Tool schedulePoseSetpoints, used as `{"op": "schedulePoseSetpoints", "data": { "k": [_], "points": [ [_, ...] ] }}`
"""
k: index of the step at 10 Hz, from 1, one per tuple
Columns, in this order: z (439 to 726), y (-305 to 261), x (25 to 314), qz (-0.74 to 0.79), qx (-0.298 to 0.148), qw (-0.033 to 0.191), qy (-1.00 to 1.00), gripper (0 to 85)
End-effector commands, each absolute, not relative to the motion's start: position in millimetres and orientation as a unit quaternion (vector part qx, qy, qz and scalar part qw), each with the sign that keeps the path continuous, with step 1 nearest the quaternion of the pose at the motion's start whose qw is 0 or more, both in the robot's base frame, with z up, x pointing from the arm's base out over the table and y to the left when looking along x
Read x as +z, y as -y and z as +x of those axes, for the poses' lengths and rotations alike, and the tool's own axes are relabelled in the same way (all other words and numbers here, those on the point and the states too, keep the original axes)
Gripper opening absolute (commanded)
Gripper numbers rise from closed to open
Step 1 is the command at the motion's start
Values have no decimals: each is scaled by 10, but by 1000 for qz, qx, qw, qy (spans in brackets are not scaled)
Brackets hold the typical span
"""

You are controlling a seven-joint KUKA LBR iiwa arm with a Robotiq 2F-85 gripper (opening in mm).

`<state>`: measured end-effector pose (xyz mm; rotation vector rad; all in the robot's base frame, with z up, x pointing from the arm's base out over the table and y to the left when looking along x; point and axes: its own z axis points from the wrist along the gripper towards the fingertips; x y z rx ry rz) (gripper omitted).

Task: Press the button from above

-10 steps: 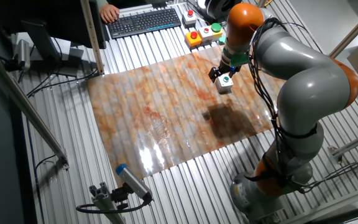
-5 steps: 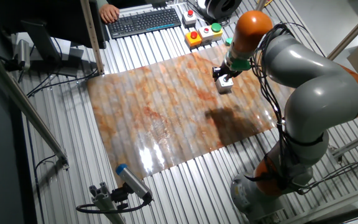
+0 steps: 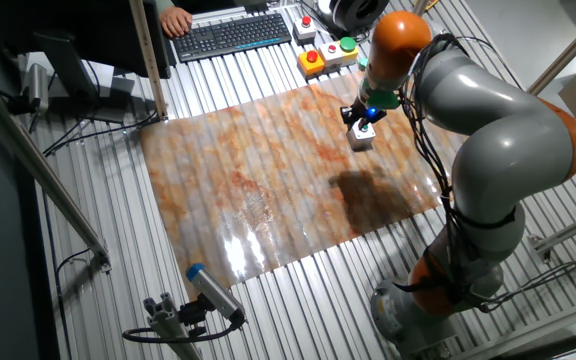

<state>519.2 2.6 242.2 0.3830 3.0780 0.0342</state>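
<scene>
The button's small white cube housing [image 3: 362,139] stands on the far right part of the marbled orange mat [image 3: 268,180]. My gripper [image 3: 364,120] points straight down directly over it, its dark tip at the top of the housing. The green cap shows just below the tip. Whether the tip touches the cap I cannot make out, and no gap between the fingertips shows. The orange and grey arm reaches in from the right.
Behind the mat stand an orange box with a red button [image 3: 312,60], a yellow box with a larger green button [image 3: 345,48] and another small red-button box [image 3: 305,26]. A keyboard [image 3: 230,35] and a person's hand [image 3: 175,18] are at the back. A blue-capped cylinder [image 3: 213,290] lies front left.
One second ago the green cap showed below the gripper tip; it still shows there now. The arm's wrist swung slightly right, then back a little to the left.
</scene>
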Motion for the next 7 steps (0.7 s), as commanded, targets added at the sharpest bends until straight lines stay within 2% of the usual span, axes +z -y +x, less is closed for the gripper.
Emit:
{"op": "schedulePoseSetpoints", "data": {
  "k": [1, 6, 7],
  "points": [
    [5197, -17, 2447, 123, 15, 17, -992, 340],
    [5231, -10, 2442, 121, 18, 21, -992, 340],
    [5234, -10, 2439, 121, 20, 20, -992, 170]
  ]
}}
